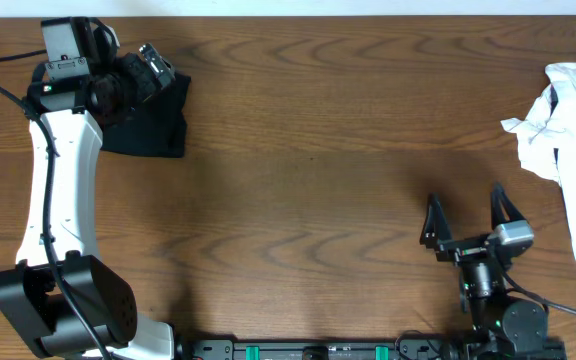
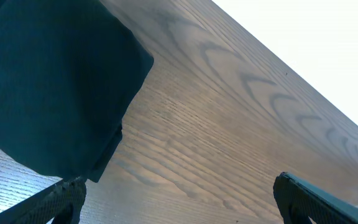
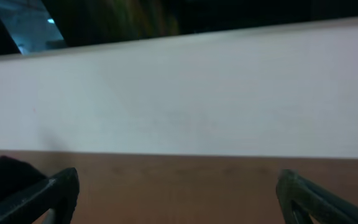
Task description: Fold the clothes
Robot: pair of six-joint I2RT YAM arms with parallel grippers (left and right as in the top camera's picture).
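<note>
A folded dark garment (image 1: 153,125) lies at the table's far left; it fills the upper left of the left wrist view (image 2: 48,81). My left gripper (image 1: 153,68) is open and empty, hovering at the garment's far edge; its jaws (image 2: 179,199) stand wide apart over bare wood. A crumpled white garment (image 1: 568,110) lies at the far right edge. My right gripper (image 1: 468,215) is open and empty near the front right of the table, well short of the white garment; its jaws (image 3: 179,193) frame only bare wood.
The brown wooden table (image 1: 318,170) spans the view. A white wall (image 3: 185,99) stands beyond the table's far edge. A black rail (image 1: 308,350) runs along the front edge between the arm bases.
</note>
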